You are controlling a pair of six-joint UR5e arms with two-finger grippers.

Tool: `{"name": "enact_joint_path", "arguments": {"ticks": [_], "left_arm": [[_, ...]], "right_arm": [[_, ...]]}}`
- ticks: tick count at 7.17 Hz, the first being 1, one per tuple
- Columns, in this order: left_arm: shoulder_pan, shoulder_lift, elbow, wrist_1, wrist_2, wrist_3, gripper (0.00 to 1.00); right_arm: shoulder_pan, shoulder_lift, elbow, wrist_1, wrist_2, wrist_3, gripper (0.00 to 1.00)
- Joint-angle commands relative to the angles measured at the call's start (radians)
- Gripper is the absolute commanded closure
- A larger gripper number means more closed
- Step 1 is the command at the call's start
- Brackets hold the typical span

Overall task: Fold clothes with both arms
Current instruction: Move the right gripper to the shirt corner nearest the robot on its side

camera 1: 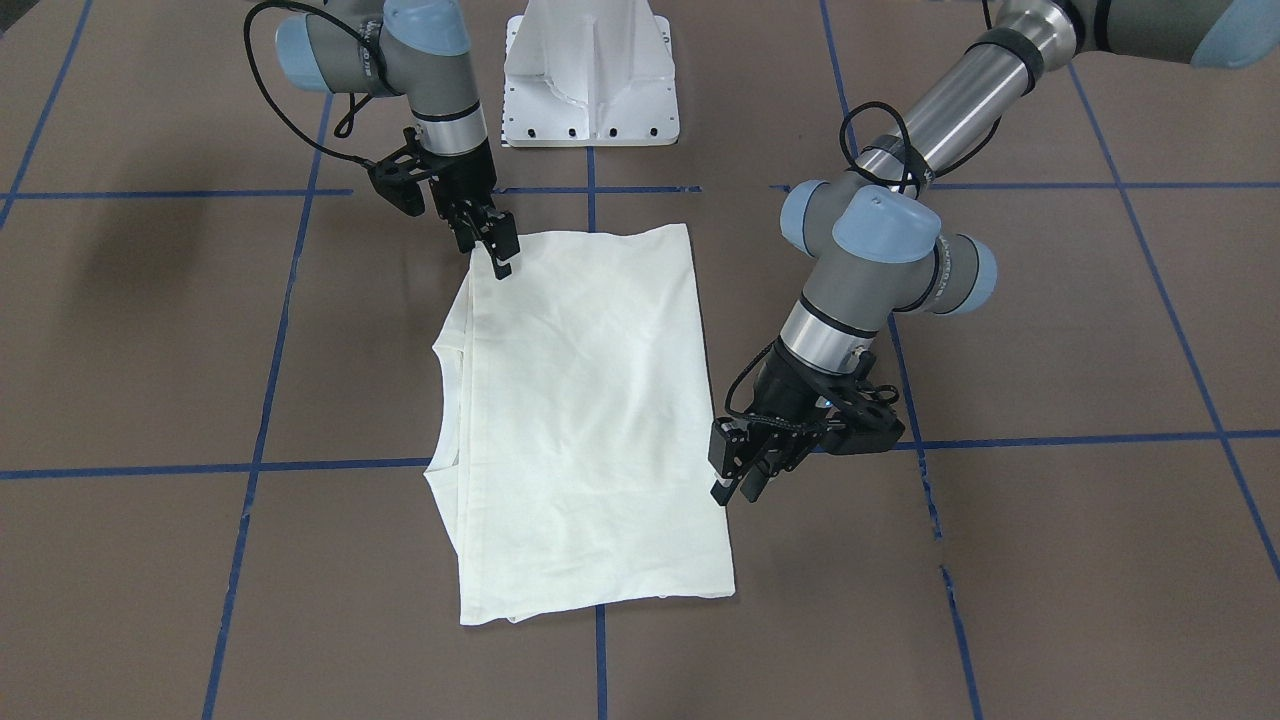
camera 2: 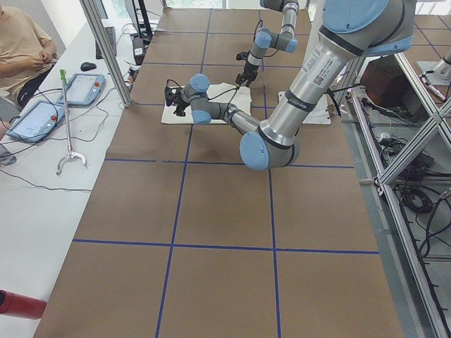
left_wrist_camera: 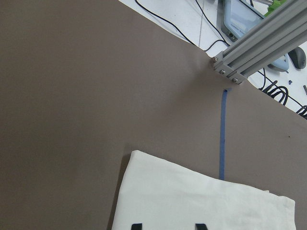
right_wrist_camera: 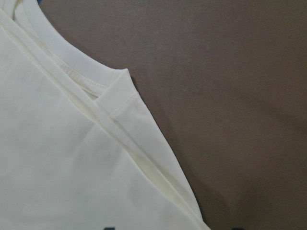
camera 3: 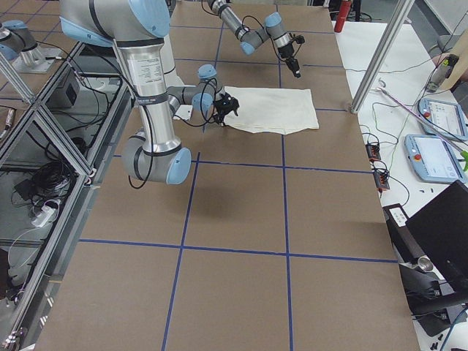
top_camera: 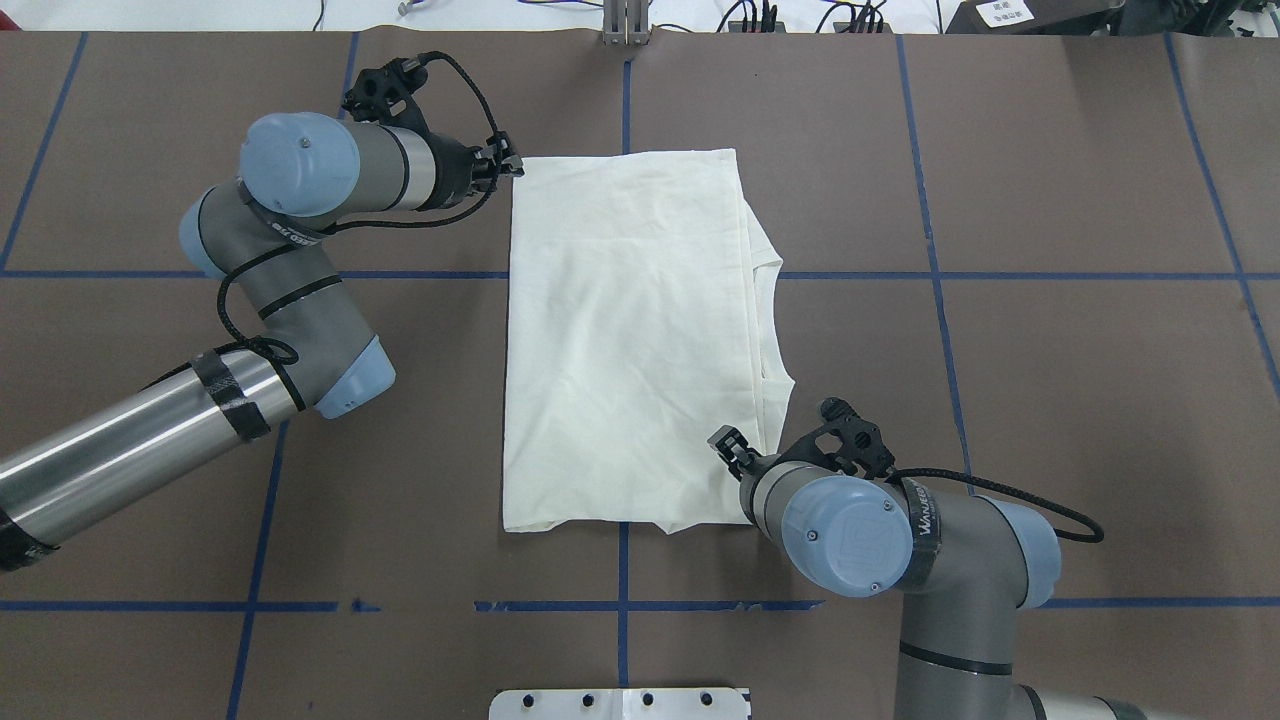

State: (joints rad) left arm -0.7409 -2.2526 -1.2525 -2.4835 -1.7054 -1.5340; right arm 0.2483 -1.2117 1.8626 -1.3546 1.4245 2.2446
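Observation:
The cream shirt [top_camera: 630, 330] lies folded flat into a rectangle on the brown table, plain side up, with its neckline [top_camera: 772, 320] toward my right. My left gripper [top_camera: 515, 167] hovers at the shirt's far left corner. In the left wrist view its two fingertips [left_wrist_camera: 136, 225] stand apart over the cloth [left_wrist_camera: 192, 201], open and holding nothing. My right gripper [top_camera: 725, 443] hangs over the near right part of the shirt, beside the collar [right_wrist_camera: 72, 67], also open and holding nothing. In the front view the left gripper [camera 1: 738, 485] and right gripper [camera 1: 503, 262] sit at opposite edges of the shirt [camera 1: 580, 400].
The white pedestal base [camera 1: 590, 80] stands at the robot's edge of the table. Blue tape lines [top_camera: 930, 270] cross the brown surface. An aluminium frame post [left_wrist_camera: 254, 52] rises just beyond the far edge. A seated person [camera 2: 25, 49] and tablets [camera 2: 35, 120] are beside the table.

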Motion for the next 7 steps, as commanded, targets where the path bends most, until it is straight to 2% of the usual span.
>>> {"name": "enact_joint_path", "arguments": {"ticks": [1, 2, 5, 6, 7], "left_arm": [[0.0, 0.001, -0.001, 0.0, 0.001, 0.0, 0.53], [0.0, 0.008, -0.001, -0.002, 0.001, 0.0, 0.53], [0.0, 0.016, -0.001, -0.002, 0.001, 0.001, 0.53], [0.0, 0.016, -0.001, -0.002, 0.001, 0.0, 0.53], [0.0, 0.019, -0.001, -0.002, 0.001, 0.001, 0.53]], "right_arm": [[0.003, 0.003, -0.005, 0.0, 0.002, 0.003, 0.3], [0.003, 0.003, -0.008, 0.0, 0.004, 0.001, 0.37], [0.005, 0.003, -0.013, -0.001, 0.004, 0.003, 0.39], [0.008, 0.003, -0.011, -0.001, 0.004, 0.006, 0.55], [0.008, 0.003, -0.013, -0.001, 0.004, 0.004, 1.0]]}}
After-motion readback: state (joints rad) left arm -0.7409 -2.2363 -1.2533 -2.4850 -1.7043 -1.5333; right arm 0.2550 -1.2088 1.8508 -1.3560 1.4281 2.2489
